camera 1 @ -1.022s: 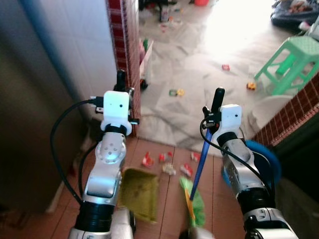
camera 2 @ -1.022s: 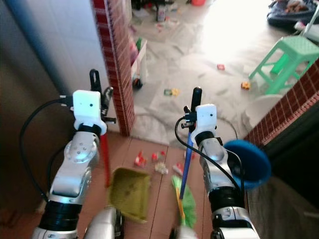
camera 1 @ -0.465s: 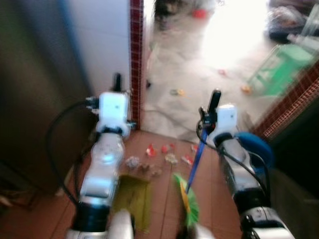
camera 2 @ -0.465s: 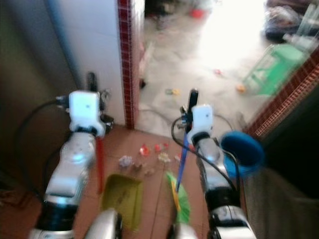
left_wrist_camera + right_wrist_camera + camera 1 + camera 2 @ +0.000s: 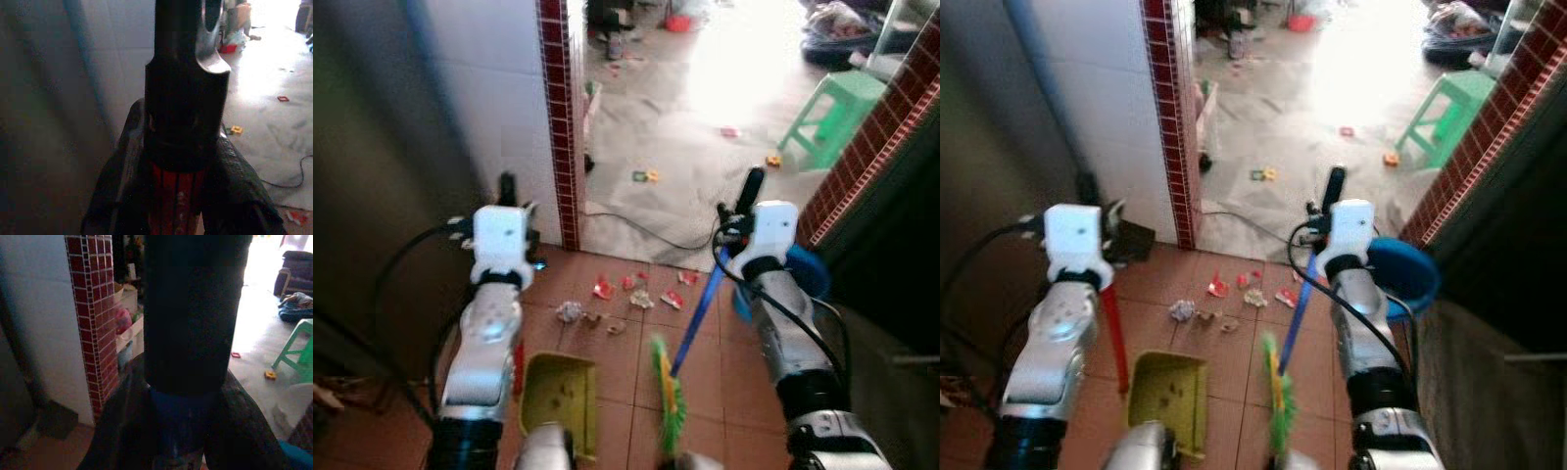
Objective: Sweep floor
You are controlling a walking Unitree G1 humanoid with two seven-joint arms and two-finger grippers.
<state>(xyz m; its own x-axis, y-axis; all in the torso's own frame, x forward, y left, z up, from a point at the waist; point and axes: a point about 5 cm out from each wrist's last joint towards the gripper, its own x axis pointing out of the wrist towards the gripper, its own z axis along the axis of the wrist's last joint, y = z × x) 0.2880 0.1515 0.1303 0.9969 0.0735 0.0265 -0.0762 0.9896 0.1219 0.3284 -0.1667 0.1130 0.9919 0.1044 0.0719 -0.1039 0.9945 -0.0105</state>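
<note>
My left gripper (image 5: 509,188) is shut on the red handle (image 5: 1114,333) of a yellow-green dustpan (image 5: 558,392), which rests on the brown tiles below it. In the left wrist view the red handle (image 5: 176,196) sits between the black fingers. My right gripper (image 5: 749,191) is shut on the blue broom handle (image 5: 705,313). The broom's green bristles (image 5: 668,397) touch the floor right of the dustpan. Bits of red and white litter (image 5: 626,292) and a crumpled grey ball (image 5: 570,311) lie on the tiles ahead of both tools.
A red brick pillar (image 5: 558,117) stands ahead on the left. A brick wall (image 5: 871,127) and a blue basin (image 5: 808,274) are close on the right. Beyond the doorway lie a grey floor with a cable (image 5: 646,230), scattered toys and a green stool (image 5: 827,113).
The camera has moved, so the whole scene has shifted and the litter now lies farther ahead of the dustpan. Both grippers keep their hold on the handles.
</note>
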